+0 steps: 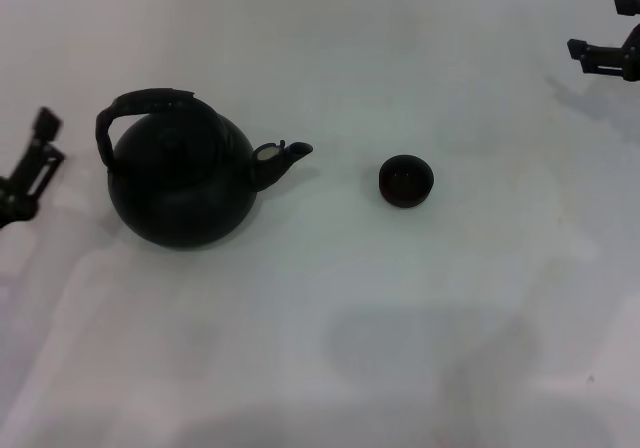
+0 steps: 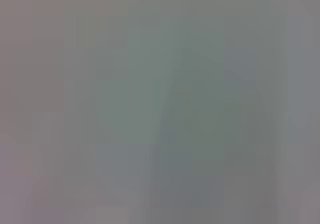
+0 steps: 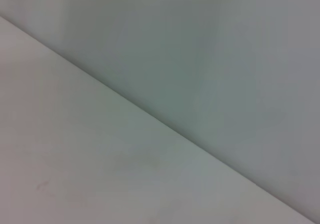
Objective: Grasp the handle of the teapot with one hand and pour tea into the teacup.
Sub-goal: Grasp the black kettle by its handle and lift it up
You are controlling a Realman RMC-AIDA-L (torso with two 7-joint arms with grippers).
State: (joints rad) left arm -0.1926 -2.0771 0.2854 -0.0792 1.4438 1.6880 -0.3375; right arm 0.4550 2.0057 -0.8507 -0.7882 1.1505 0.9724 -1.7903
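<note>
The round matte-black teapot (image 1: 182,183) stands left of the middle of the white table, its short spout (image 1: 283,158) pointing right toward the teacup. Its arched black handle (image 1: 140,103) spans the top and nothing holds it. The teacup (image 1: 406,181), small, dark and handleless, sits upright a short way right of the spout. My left gripper (image 1: 50,140) hovers open at the far left edge, apart from the teapot. My right gripper (image 1: 603,28) is open at the far upper right, well away from the cup. Neither wrist view shows any task object.
The white table (image 1: 320,348) stretches in front of the teapot and cup. The right wrist view shows only the table edge (image 3: 150,111) against a plain grey background. A blank grey field fills the left wrist view.
</note>
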